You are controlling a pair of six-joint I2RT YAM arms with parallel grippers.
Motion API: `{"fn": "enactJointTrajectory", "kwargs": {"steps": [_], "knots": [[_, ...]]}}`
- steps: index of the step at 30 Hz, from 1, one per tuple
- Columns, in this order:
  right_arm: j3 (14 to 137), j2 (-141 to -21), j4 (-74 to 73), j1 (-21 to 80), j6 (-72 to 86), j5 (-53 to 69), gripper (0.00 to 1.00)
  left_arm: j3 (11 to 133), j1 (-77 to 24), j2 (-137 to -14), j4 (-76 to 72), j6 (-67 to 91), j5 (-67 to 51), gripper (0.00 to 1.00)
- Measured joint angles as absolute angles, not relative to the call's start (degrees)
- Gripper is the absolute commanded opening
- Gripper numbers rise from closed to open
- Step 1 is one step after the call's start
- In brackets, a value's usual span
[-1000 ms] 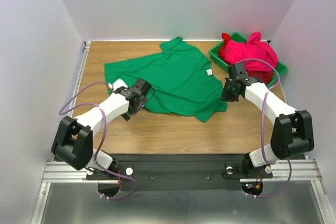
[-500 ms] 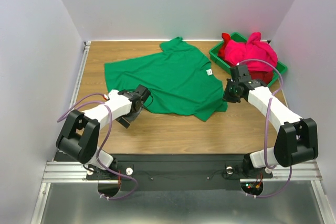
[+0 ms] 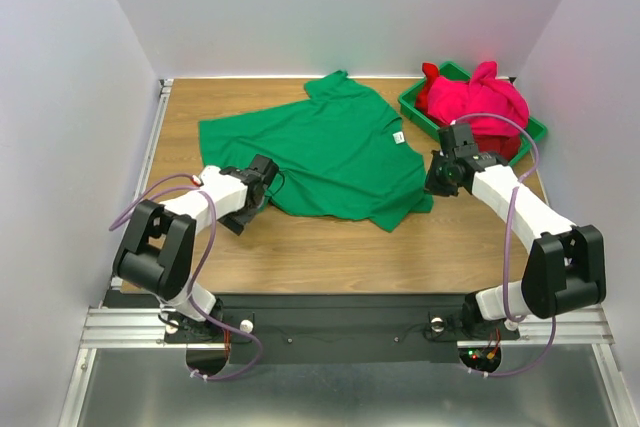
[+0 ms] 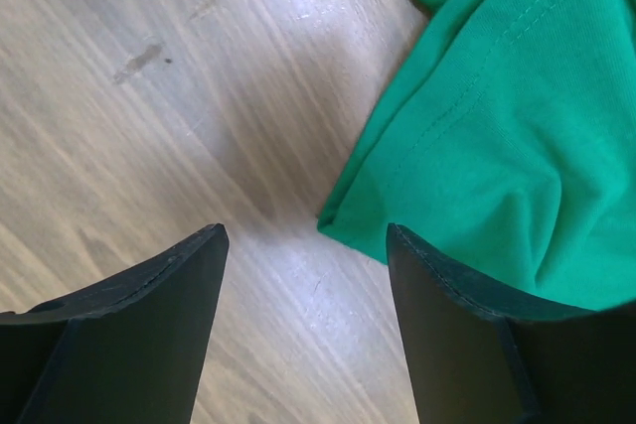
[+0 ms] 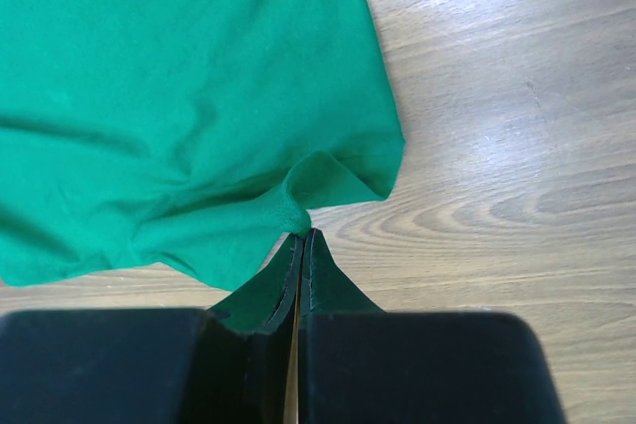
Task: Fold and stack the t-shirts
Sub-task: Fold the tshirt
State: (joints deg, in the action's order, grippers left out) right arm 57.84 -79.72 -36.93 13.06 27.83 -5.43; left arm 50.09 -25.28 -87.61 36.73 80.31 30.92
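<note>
The left gripper [image 4: 303, 233] is held apart, with the hem corner of the green t-shirt [image 3: 320, 152] between its jaws. The right gripper [image 5: 301, 237] is clamped on that shirt's edge. The shirt is spread on a wooden table [image 3: 330, 247], which is enclosed by pale walls [image 3: 340, 7].

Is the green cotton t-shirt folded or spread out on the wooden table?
Spread out: the plain green cotton t-shirt lies open across the wooden table, its white neck label showing, edges slightly wrinkled.

A green t-shirt [image 3: 320, 152], pink t-shirt [image 3: 482, 102], green bin [image 3: 414, 110].
</note>
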Motion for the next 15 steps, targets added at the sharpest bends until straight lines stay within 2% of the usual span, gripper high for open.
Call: {"fn": "enactJointTrajectory", "kwargs": {"steps": [6,10,11,13,15], "knots": [[57.1,-79.7,-37.0,13.1,27.8,-5.4,0.0,51.2,-25.3,-91.4,34.5,78.1,30.8,0.66],[57.1,-79.7,-37.0,13.1,27.8,-5.3,0.0,52.2,-25.3,-93.0,33.8,77.0,30.7,0.54],[57.1,-79.7,-36.9,13.1,27.8,-5.3,0.0,52.5,-25.3,-93.3,33.7,76.7,30.7,0.47],[57.1,-79.7,-37.0,13.1,27.8,-5.3,0.0,52.6,-25.3,-93.4,33.4,76.5,30.7,0.4],[57.1,-79.7,-36.9,13.1,27.8,-5.3,0.0,52.6,-25.3,-93.4,33.4,76.3,30.7,0.28]]}}
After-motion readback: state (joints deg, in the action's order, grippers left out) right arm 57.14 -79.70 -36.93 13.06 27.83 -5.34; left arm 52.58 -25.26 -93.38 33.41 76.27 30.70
